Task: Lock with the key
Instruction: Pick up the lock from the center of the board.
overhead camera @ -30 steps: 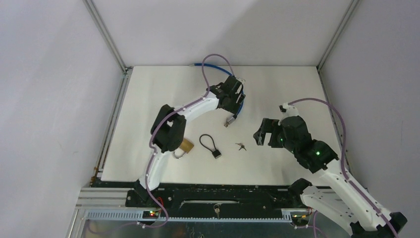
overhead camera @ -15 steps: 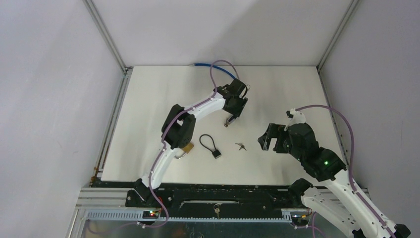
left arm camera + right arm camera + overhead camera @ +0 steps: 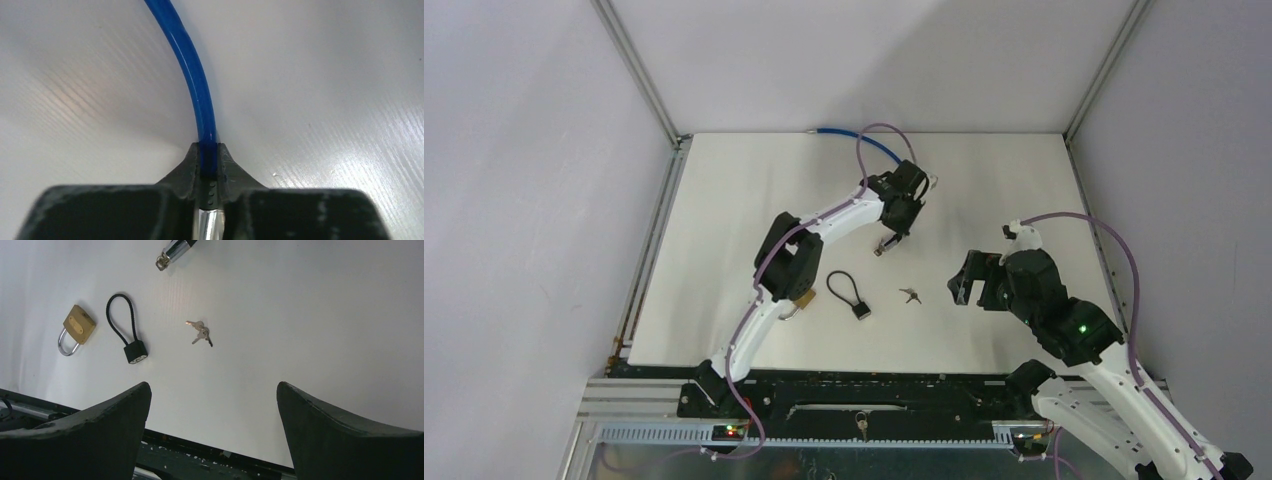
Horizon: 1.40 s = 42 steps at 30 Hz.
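Left gripper [image 3: 209,186], previously wide, is now clamping the cable [image 3: 192,80] at lower centre, steadying it for locking. The right gripper [image 3: 212,390] is hanging wide, with the keys [image 3: 200,333] lying untouched at upper centre.

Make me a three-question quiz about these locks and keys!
1. Where are the small silver metal keys? A) beside the black cable-loop padlock B) in the right jaws C) on the wall
2. What colour is the plastic-coated cable in the left jaws? A) red B) blue C) green
3. The right jaws are: A) shut on the keys B) open, empty C) shut on the padlock
1 A, they lie near it; 2 B, the left wrist view shows blue; 3 B, wide gap, nothing between.
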{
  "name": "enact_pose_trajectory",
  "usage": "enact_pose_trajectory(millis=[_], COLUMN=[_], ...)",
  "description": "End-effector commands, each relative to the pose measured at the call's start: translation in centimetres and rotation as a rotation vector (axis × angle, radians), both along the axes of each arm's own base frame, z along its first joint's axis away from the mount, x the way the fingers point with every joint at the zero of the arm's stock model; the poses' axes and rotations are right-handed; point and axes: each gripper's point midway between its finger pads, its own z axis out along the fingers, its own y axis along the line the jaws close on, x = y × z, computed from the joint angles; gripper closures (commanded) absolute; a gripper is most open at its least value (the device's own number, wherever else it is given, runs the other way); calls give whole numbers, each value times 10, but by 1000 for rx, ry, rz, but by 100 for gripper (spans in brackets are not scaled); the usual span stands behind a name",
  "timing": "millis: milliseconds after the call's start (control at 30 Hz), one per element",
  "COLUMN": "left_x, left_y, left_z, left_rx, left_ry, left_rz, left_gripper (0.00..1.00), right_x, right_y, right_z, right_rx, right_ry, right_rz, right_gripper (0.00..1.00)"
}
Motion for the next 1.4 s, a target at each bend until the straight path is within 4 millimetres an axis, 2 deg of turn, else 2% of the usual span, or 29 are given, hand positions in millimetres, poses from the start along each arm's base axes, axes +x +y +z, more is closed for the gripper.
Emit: enact_pose_trajectory(millis=[0,33,100,200,267,367,400,433,567,667,767,867,1000,1067,1167,1367], left_x=[-27,-31,-38,-49,-59,-77,-85,-95,-129,-154,-180,-199,-208,-211,-212,-216], left_y=[-1,2,7,10,9,6,5,4,7,10,11,13,16,16,15,11], left_z=[3,2,2,21,43,87,111,123,161,177,186,187,181,180,182,187], left_rx=[61,76,87,34,-41,-161,-212,-251,-372,-436,-482,-500,-521,-531,-544,-564], left_ry=[11,10,7,-27,-59,-99,-123,-123,-136,-144,-151,-151,-138,-136,-135,-135], left_rz=[-122,-132,-143,-150,-166,-208,-228,-256,-326,-365,-412,-438,-432,-433,-434,-451], left_gripper=[95,99,100,100,100,100,100,100,100,100,100,100,100,100,100,100], right_x=[3,3,3,3,4,8,10,12,21,27,33,38,37,37,36,34], right_y=[-4,-4,-5,-6,-7,-7,-6,-6,-1,7,22,38,49,51,53,65], right_z=[4,4,4,4,5,5,6,8,16,20,23,37,49,48,33,-14], right_rx=[-12,-14,-16,-15,-10,8,19,34,130,241,382,531,641,664,684,760], right_ry=[-27,-28,-29,-32,-34,-41,-47,-53,-80,-79,-60,-55,-47,-27,42,208], right_rz=[-10,-11,-13,-19,-32,-57,-68,-82,-135,-177,-185,-171,-156,-164,-194,-262], right_gripper=[3,3,3,2,3,2,3,3,3,3,4,4,5,5,7,11])
